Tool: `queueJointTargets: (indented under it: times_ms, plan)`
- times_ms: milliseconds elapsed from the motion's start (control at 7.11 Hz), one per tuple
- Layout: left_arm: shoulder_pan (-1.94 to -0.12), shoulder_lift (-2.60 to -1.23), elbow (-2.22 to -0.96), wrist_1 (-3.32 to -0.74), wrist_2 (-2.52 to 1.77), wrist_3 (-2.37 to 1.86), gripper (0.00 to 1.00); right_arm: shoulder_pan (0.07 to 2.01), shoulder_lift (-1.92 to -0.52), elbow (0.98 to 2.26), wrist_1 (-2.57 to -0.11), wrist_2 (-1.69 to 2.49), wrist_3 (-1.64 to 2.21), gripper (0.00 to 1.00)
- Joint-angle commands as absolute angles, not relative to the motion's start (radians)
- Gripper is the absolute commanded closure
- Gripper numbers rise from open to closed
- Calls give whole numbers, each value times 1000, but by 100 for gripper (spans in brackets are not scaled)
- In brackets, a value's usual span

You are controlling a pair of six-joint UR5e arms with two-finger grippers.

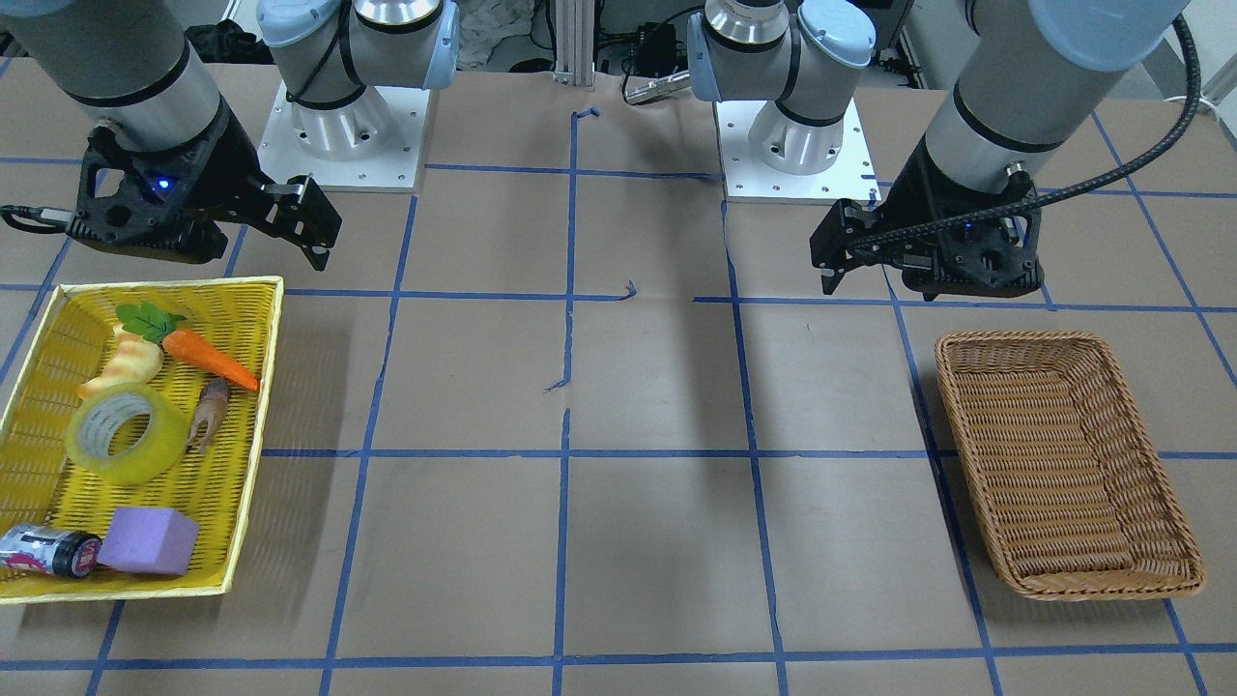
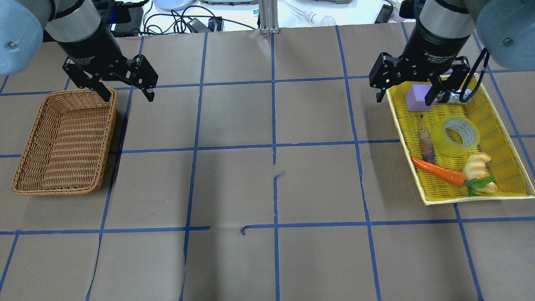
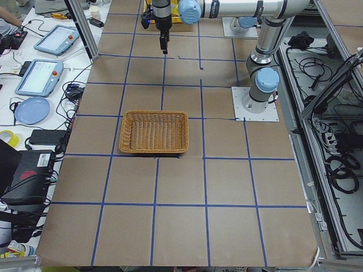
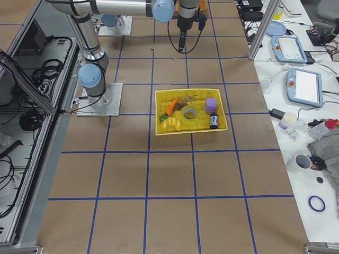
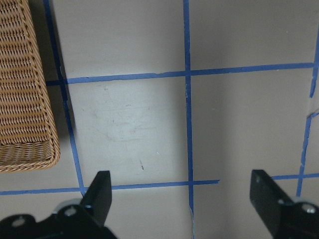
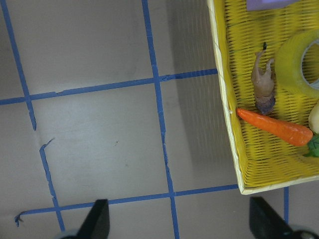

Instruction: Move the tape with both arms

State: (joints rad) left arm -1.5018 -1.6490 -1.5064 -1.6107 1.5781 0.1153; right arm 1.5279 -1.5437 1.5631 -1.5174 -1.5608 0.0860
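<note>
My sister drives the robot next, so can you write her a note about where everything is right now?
Left gripper: open, holds nothing, near the brown wicker basket.
Right gripper: open, holds nothing, by the yellow basket.
Tape: lies in the yellow basket, between the purple foam block and the toy carrot.
Done: nothing yet.
Left: grasp the tape and transfer it using both arms.

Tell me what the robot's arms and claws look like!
The left arm and right arm are shiny silver-grey tubes with light blue caps on the joints. A black ribbed cable runs along the left one. The left gripper and right gripper are black with two flat fingers each. The right one has a tiny blue light and white lettering.
</note>
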Motion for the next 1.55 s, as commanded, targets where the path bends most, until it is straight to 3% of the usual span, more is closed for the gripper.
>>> queueJointTargets:
  times_ms: [0,984,1406]
  plan:
    - [-1502,-1649,-1506,-1611,1577,110,0,1528,-1543,1563,-1520,-1559,83,0]
    - [-1502,-1654,-1520,-1609,1578,109,0,1513,-1534,1565,-1520,-1566,66,0]
    - [-1502,-1655,-1523,-1609,1578,109,0,1314,-1532,1566,-1508,-1562,-270,0]
